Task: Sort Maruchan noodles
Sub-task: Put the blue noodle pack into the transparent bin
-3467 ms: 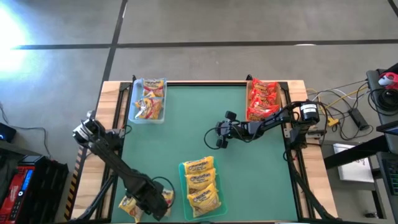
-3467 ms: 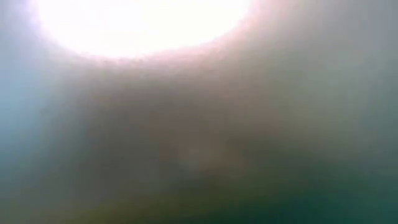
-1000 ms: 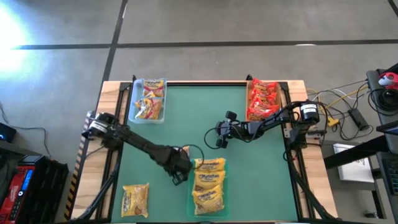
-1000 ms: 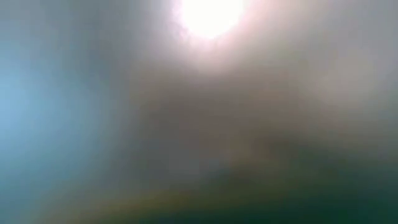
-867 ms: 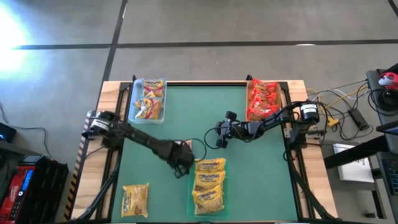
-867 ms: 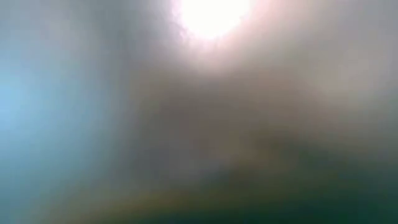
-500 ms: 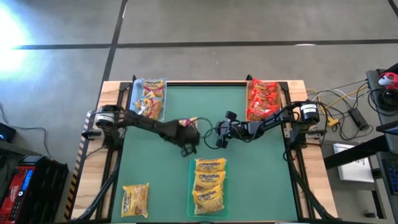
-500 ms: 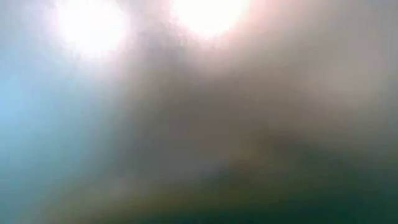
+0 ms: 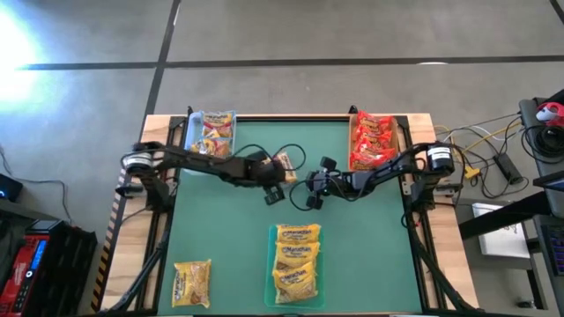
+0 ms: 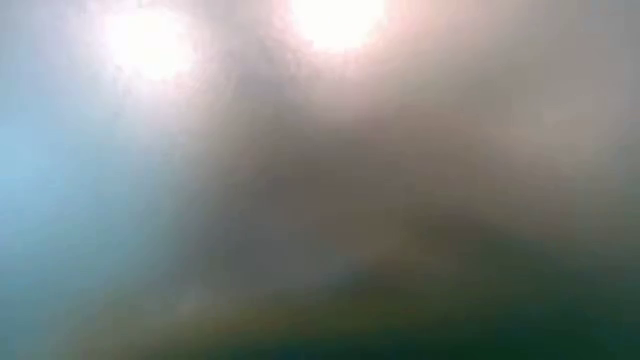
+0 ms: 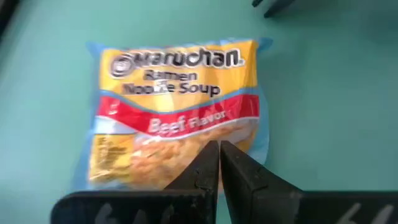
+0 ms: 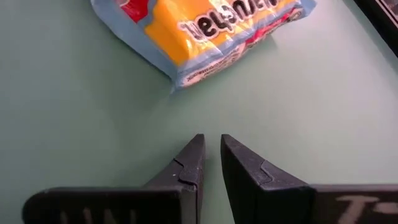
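Worktop (image 9: 247, 220): green mat, wooden edges, grey floor around.
Far-left tray (image 9: 210, 141): orange-and-white packets, sorted.
Far-right tray (image 9: 374, 139): red packets, sorted.
Near tray (image 9: 297, 264): yellow packets, sorted.
Loose yellow packet (image 9: 191, 283): near-left corner, unsorted.
Beef packet (image 11: 177, 112): pinched in the left claw (image 9: 280, 167), fingers together on its edge, mid-worktop.
Right claw (image 9: 313, 189): nearly together, empty, just beside the beef packet.
Progress: seemingly two packets left.

Low view fully blurred, nothing identifiable. Two bright white glare patches (image 10: 338, 18) near top edge, one smaller at left. Bluish haze along left side, grey-brown murk centre, dark greenish band along bottom.
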Available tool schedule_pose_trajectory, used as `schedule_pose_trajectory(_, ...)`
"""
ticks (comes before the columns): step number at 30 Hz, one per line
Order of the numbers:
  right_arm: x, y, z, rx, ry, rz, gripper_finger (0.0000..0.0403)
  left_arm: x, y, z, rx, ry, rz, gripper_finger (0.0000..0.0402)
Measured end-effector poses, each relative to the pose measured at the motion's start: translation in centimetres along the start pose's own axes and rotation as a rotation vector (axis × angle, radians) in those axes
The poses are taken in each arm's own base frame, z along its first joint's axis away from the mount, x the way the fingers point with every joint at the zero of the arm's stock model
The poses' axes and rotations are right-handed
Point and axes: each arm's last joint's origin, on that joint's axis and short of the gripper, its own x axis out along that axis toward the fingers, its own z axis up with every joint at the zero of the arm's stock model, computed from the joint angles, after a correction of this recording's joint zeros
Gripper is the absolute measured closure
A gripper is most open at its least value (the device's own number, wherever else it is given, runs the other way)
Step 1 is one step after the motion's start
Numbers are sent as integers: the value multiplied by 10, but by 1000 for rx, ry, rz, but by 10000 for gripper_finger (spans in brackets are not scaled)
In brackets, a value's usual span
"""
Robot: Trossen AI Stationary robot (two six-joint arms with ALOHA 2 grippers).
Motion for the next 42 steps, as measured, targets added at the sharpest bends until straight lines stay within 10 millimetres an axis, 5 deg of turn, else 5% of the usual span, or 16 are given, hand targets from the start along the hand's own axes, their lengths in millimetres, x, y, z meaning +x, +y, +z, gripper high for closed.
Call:
schedule_pose_trajectory(7, -27, -8, 29, 133, -164, 13, 360, -41, 27, -14, -78, -119, 98, 402)
schedule_pose_trajectory(12, -39, -8, 50, 212, -343, 105, 360, -45, 45, -27, -287, -267, 90, 402)
schedule_pose_trajectory(19, -29, 4, 49, 282, -384, 311, 360, -27, 69, -37, -480, -336, 100, 402)
schedule_pose_trajectory(27, -17, 9, 40, 317, -329, 317, 360, 2, 103, -41, -575, -260, 89, 402)
schedule_pose_trajectory(36, -4, 13, 29, 307, -282, 295, 360, 35, 102, -45, -562, -219, 24, 402)
schedule_pose_trajectory(42, 7, 15, 21, 278, -266, 265, 360, 40, 103, -45, -552, -236, 30, 402)
